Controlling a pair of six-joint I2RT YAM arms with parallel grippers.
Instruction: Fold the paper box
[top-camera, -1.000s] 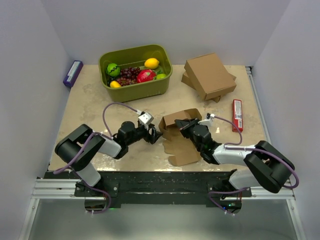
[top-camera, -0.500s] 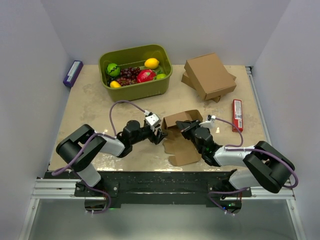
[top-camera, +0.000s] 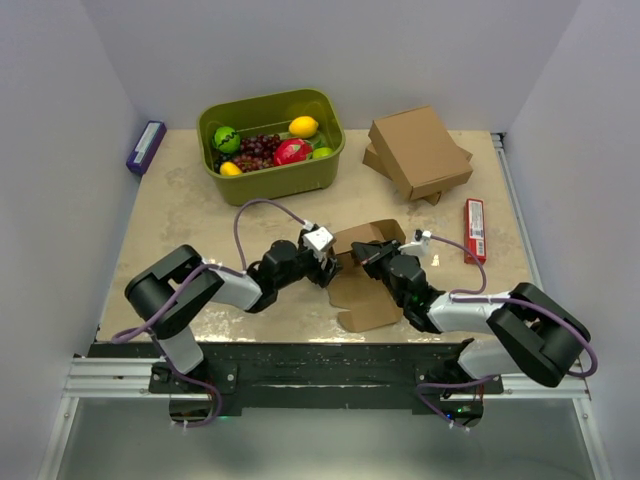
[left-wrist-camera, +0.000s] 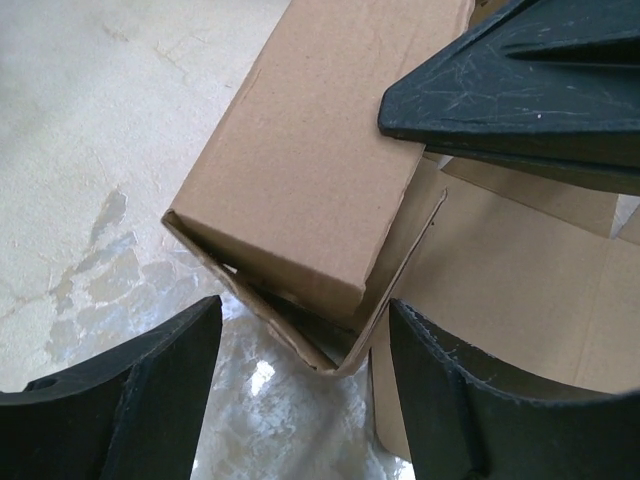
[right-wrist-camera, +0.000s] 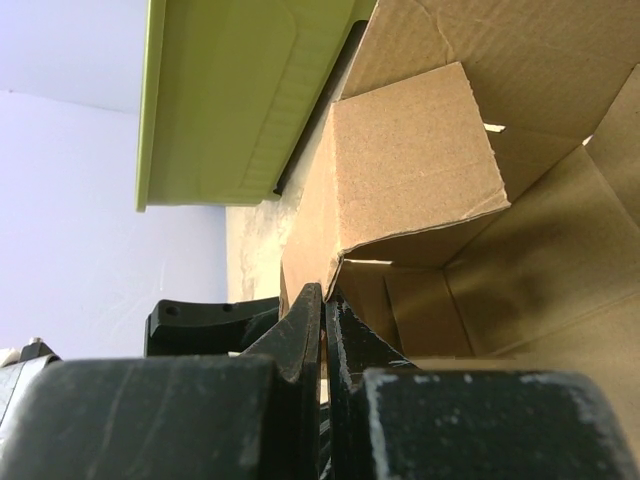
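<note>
The half-formed brown paper box (top-camera: 365, 238) lies mid-table with its flat flap (top-camera: 366, 303) spread toward me. My right gripper (top-camera: 370, 256) is shut on the box's left wall; in the right wrist view its fingertips (right-wrist-camera: 323, 300) pinch the wall's edge, with the box interior (right-wrist-camera: 470, 280) open beyond. My left gripper (top-camera: 330, 266) is open at the box's left corner. In the left wrist view its two fingers straddle that corner (left-wrist-camera: 330, 345) without touching it, the gripper (left-wrist-camera: 305, 320) empty. The right gripper's fingers (left-wrist-camera: 520, 90) show at top right there.
A green tub (top-camera: 272, 145) of fruit stands at the back, also in the right wrist view (right-wrist-camera: 240, 100). Stacked folded boxes (top-camera: 418, 152) sit back right. A red packet (top-camera: 475, 229) lies right of the box, a purple box (top-camera: 146, 146) at far left.
My left gripper has moved right across the table up to the box's left corner. The right gripper has kept its hold on the box wall, hardly moving.
</note>
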